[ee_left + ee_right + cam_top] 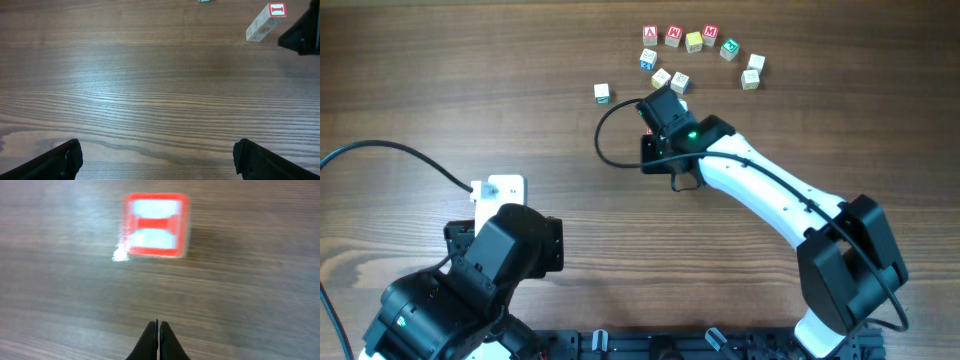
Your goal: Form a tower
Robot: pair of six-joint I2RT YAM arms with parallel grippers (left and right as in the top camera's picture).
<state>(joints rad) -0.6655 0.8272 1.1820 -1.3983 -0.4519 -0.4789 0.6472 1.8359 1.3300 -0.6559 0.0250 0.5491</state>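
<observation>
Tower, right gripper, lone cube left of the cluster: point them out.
tower [260, 26], left wrist view, pale side of the stack.
right gripper [158, 326], right wrist view, between its shut fingertips.
lone cube [602, 93], overhead view, top face.

Bright, even light falls on the wooden table [470, 60], and shadows are faint and soft. In the right wrist view the tower [155, 225] is blurred and out of focus, with a white glare speck at its lower left corner. In the left wrist view the wood grain is crisp.
</observation>
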